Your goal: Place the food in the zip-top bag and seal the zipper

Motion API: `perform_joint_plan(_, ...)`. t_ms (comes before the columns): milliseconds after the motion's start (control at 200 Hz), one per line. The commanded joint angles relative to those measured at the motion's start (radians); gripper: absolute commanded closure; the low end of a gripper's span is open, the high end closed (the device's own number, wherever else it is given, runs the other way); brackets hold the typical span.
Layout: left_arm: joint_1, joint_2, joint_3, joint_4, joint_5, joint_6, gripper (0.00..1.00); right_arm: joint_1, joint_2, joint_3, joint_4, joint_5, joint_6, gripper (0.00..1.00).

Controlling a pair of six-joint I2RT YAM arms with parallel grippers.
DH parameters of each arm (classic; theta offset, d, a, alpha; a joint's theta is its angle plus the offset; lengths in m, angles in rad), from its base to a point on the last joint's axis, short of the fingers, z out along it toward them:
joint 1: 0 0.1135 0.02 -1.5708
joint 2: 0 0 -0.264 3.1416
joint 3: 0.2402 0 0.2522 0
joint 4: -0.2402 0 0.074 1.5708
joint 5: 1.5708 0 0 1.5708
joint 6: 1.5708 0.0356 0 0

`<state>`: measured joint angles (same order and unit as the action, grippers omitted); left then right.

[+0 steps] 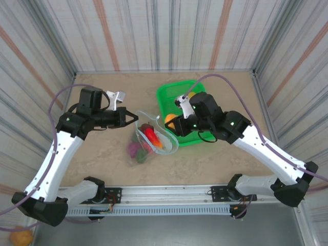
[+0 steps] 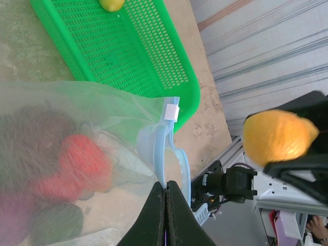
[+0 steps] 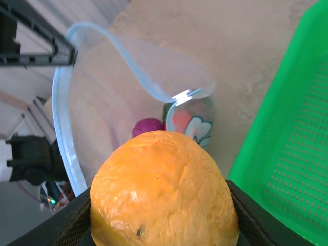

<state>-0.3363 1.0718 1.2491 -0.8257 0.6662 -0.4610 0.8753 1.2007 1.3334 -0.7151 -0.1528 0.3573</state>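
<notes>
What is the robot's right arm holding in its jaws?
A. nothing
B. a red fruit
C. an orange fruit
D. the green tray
C: the right jaws clamp the orange fruit on both sides, just beside the open bag.
</notes>
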Motion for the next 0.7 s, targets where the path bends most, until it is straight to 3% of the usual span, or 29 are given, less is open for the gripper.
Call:
perform_joint_plan(0,-0.009,-0.004,0.028,0.038,0.051,-0.016,1.0,0.048,0.056,-0.03,0.036,0.02,-0.023,0.49)
perform_joint_plan(250,-0.01,-0.008,0.003,0.049,0.077,-0.032,1.0,0.155,0.238,0.059,0.055,0.118,-0.008,0.5)
perform_joint_plan(406,-0.009,0.0,-0.025,0.063,0.093,-0.028,1.0,0.164,0.345,0.086,0.099,0.191,0.005,0.48)
perform_joint_plan(611,-0.009,0.009,-0.058,0.105,0.126,-0.05,1.0,0.139,0.44,0.095,0.225,0.035,0.024,0.44)
perform_joint_plan(696,-0.007,0.006,-0.059,0.103,0.107,-0.042,1.0,0.142,0.459,0.099,0.247,-0.01,0.027,0.34)
